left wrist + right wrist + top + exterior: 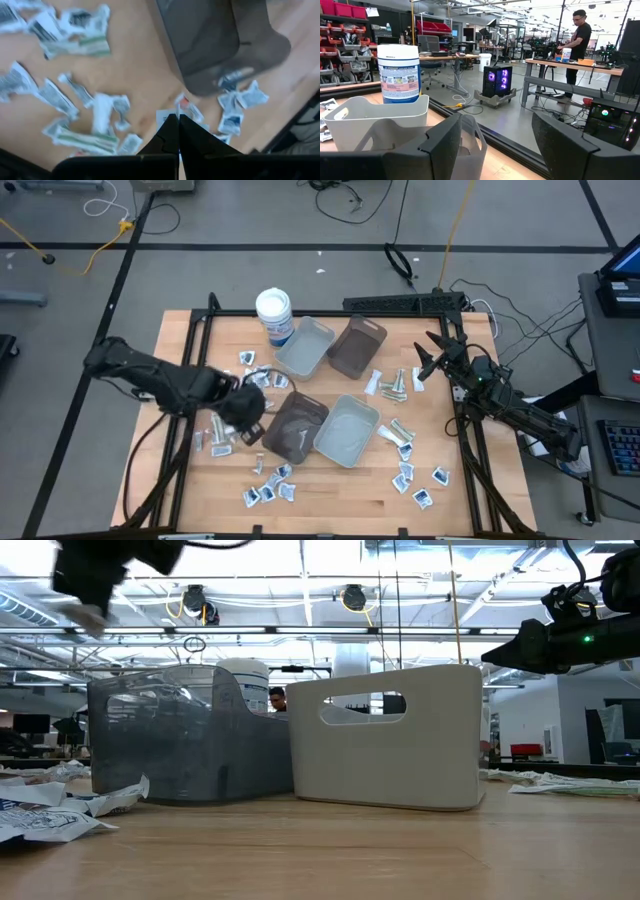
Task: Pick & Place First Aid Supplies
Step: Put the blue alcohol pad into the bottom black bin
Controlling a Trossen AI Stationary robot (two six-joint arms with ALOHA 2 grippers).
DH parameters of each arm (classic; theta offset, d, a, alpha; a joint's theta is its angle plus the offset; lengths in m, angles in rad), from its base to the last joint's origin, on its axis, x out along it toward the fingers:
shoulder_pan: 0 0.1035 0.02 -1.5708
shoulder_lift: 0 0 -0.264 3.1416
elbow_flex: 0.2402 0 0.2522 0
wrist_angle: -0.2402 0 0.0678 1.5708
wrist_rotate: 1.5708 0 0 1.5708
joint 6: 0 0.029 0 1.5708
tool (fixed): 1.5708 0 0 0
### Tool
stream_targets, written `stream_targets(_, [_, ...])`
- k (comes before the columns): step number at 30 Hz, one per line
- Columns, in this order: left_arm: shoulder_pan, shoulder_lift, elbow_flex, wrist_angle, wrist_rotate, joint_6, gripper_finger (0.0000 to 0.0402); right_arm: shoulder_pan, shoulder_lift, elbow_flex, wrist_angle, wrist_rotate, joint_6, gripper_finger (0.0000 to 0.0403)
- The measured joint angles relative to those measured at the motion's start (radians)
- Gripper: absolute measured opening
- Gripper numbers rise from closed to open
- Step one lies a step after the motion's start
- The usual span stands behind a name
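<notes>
Small white and bluish first aid packets lie scattered flat on the wooden table, left of the trays (250,370), near the front edge (270,485) and on the right (405,465). My left gripper (250,423) hangs above the table just left of the near brown tray (295,425). It is shut on a thin white packet seen edge-on (178,109). In the low view the left gripper is high up (88,600). My right gripper (430,358) is open and empty above the table's right side, with its fingers apart in the right wrist view (495,145). My left gripper pinches a thin white packet (178,107) between its two shut fingers, which point down from above. The packet shows only as a narrow edge past the fingertips. A pale bit (90,615) hangs under the gripper, clear of the table. I cannot tell which part of the packet is held.
Four trays stand mid-table: grey (305,348) and brown (357,347) at the back, brown and grey (347,430) in front. A white tub with a blue label (273,315) stands behind them. A person (577,40) stands at a bench beyond the table.
</notes>
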Motion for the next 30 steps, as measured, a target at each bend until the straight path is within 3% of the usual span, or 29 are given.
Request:
stream_targets(7, [0.141,0.000,0.000,0.000,0.070,0.174,0.0000,0.000,0.000,0.000,0.000,0.000,0.000,0.0238])
stream_targets(15, [0.172,0.002,0.000,-0.014,0.081,0.272,0.0000,0.000,0.000,0.000,0.000,0.000,0.000,0.0238])
stream_targets(24, [0.185,0.225,0.097,-0.078,0.108,0.395,0.0000,0.000,0.000,0.000,0.000,0.000,0.000,0.0238])
stream_targets(30, [0.167,0.328,0.262,-0.081,0.069,0.430,0.0000,0.000,0.000,0.000,0.000,0.000,0.000,0.0238])
